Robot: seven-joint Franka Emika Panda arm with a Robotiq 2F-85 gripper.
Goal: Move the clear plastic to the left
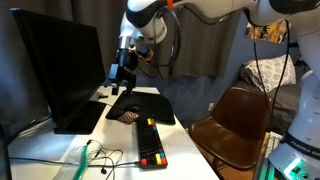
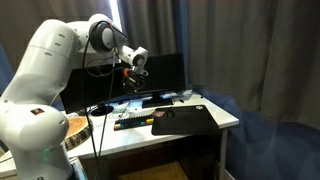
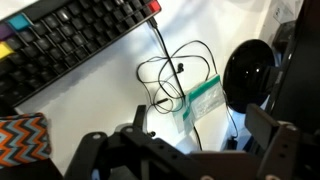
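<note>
The clear plastic (image 3: 200, 100) is a see-through rectangular piece with a green edge. It lies flat on the white desk beside a tangled black earphone cable (image 3: 170, 70). In an exterior view it lies near the desk's front, in front of the monitor (image 1: 86, 158). My gripper (image 3: 178, 140) hangs well above the desk with its fingers spread, open and empty. It shows in both exterior views (image 1: 124, 72) (image 2: 136, 76), high over the back of the desk. In the wrist view the plastic lies between the fingers, far below them.
A black keyboard with coloured keys (image 3: 70, 40) (image 1: 150, 142) lies by the cable. A black mousepad (image 1: 140, 105) (image 2: 185, 120) carries a small patterned item (image 3: 20, 140). The monitor (image 1: 55, 75) and its round black base (image 3: 250, 70) stand close to the plastic. A brown chair (image 1: 235, 120) stands beside the desk.
</note>
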